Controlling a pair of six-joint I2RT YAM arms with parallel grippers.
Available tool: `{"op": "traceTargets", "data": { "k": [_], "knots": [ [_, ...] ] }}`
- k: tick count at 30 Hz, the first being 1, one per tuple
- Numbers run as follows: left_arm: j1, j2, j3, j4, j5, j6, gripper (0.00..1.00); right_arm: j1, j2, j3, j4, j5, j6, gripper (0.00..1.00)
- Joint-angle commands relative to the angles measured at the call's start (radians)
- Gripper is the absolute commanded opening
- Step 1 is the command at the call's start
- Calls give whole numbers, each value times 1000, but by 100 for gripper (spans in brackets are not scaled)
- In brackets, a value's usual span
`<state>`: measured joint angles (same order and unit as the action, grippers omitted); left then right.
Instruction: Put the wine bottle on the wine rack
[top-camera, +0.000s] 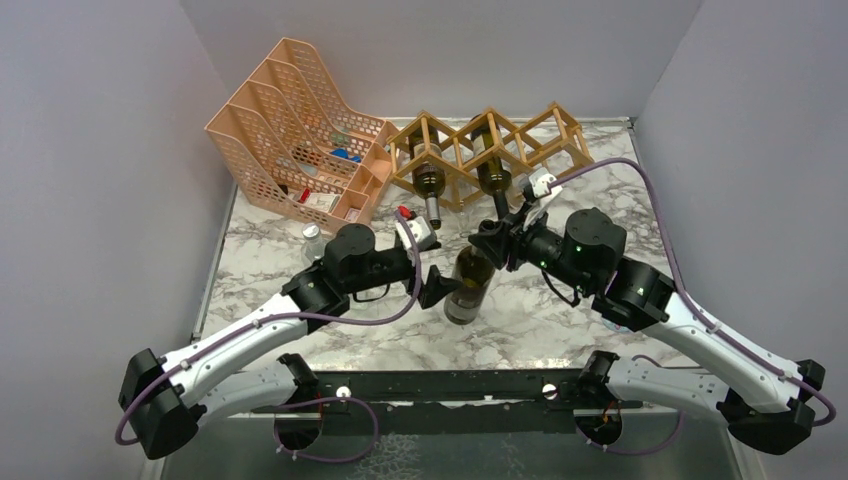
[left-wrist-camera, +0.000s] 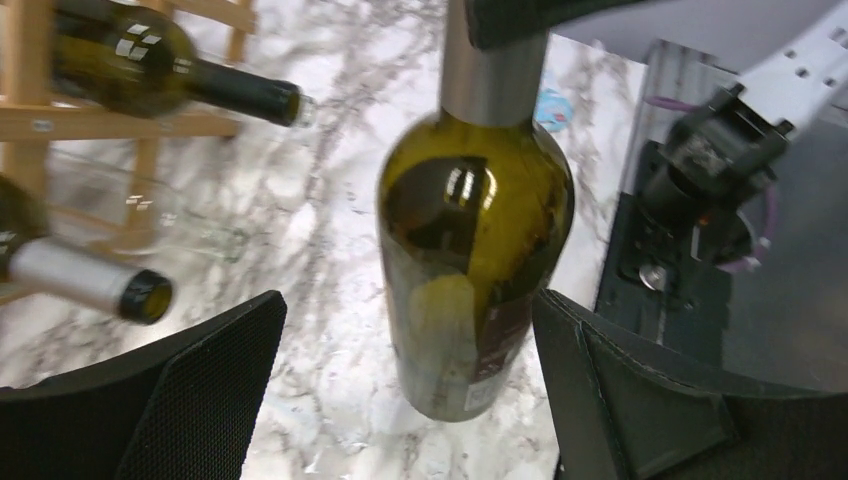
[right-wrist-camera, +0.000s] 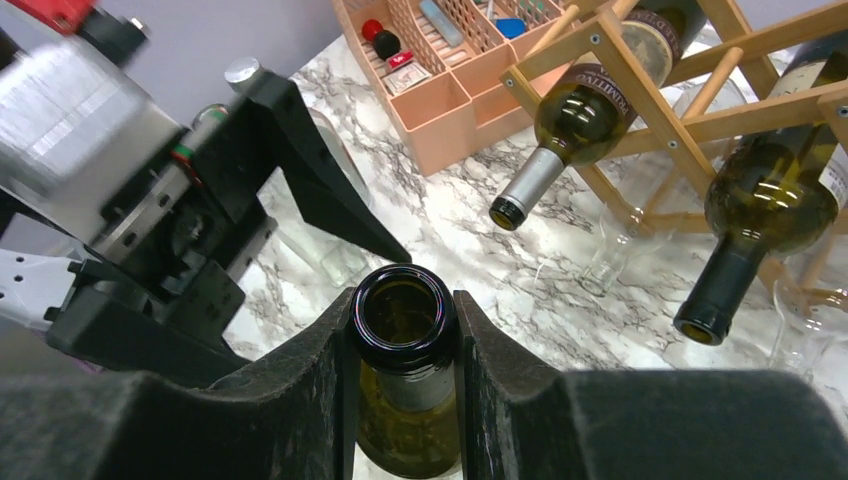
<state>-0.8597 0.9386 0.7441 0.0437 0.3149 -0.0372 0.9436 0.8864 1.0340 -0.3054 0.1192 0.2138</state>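
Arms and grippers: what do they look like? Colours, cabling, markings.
Left arm and right arm: white links, black joint housings, a purple cable looping along each. Green LED on the right arm. Black wedge-shaped fingers with a fine mesh texture; white wrist camera module.

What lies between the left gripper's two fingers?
Nothing yet; the wine bottle is just beyond the fingertips, its neck clamped by the right gripper; the left wrist view shows it best.
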Motion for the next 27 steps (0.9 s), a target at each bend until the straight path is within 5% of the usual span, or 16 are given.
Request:
{"op": "traceTargets", "data": {
  "k": [1, 11, 27],
  "knots": [
    [-2, 46, -44, 165, 221, -36, 99, 5, -25, 78, 26, 47, 16, 1],
    [-3, 173, -31, 290, 303, -55, 99, 5, -23, 137, 71, -50, -54, 1],
    [-7, 167, -102, 495, 346, 63, 99, 6, -80, 156, 196, -248, -70, 1]
  ]
}}
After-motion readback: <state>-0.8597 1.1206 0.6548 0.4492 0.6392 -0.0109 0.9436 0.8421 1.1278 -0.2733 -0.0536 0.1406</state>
